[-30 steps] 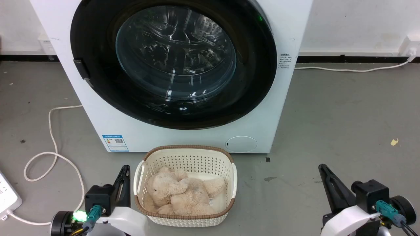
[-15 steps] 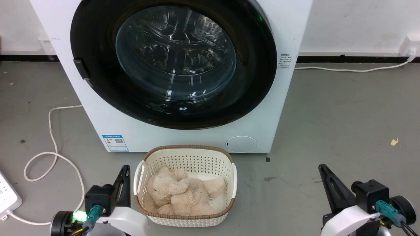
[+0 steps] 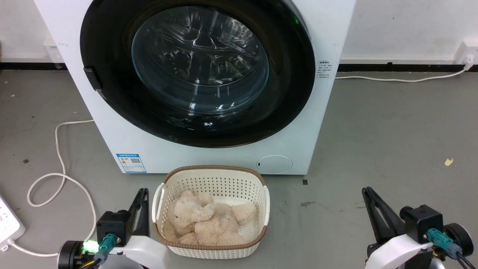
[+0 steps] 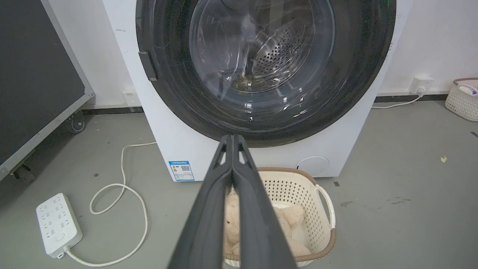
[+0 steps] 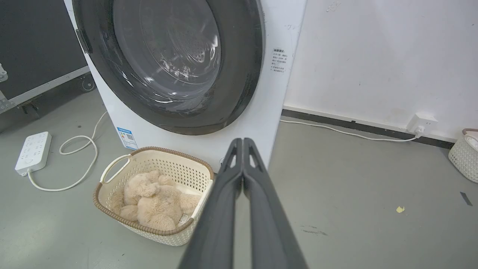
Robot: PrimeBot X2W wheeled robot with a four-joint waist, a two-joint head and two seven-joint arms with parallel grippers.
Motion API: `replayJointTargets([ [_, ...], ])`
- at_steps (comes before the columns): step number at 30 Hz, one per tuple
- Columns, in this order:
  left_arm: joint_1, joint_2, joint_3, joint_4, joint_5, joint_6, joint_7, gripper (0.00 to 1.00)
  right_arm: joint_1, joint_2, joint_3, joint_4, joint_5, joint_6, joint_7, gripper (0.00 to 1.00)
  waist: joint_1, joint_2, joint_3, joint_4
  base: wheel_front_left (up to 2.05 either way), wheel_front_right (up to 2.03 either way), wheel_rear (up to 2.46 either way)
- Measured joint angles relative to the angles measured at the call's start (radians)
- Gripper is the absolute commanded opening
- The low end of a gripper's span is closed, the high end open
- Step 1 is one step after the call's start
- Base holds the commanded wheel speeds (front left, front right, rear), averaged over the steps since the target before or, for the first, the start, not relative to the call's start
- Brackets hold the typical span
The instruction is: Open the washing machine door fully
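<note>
The washing machine [image 3: 209, 153] is a white front-loader standing straight ahead of me. Its round glossy black door [image 3: 291, 86] lies flush against the front, with the steel drum visible through the glass bowl [image 4: 261, 56]. A small black tab [image 3: 92, 78] sits on the door's left rim. My left gripper [image 3: 142, 192] rests low at the lower left, shut on nothing, its fingers pressed together [image 4: 232, 137]. My right gripper [image 3: 368, 190] rests at the lower right, also shut and empty [image 5: 242, 141]. Both are well short of the door.
A cream basket [image 3: 211, 175] holding a beige plush bear [image 3: 209, 220] stands on the floor right before the machine, between my grippers. A white power strip [image 4: 58, 224] and looped cable [image 3: 59, 175] lie left. A black wheeled case [image 4: 37, 74] stands far left; another basket [image 5: 463, 157] far right.
</note>
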Motion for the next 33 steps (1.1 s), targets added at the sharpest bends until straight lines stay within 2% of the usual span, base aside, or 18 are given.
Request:
replayJointTargets([
  [21,0.000,0.000,-0.020,-0.001,-0.004,0.004,-0.029,1.00,0.000,0.000,-0.004,-0.005,0.008,0.000,-0.029,1.00,0.0000,0.0000,0.015,0.004,0.00,0.00,0.00],
  [33,-0.022,0.000,-0.040,-0.030,-0.026,0.021,-0.054,1.00,-0.056,-0.026,-0.005,-0.013,0.012,0.000,-0.051,1.00,0.0001,0.0000,0.077,0.014,0.00,0.00,0.00],
])
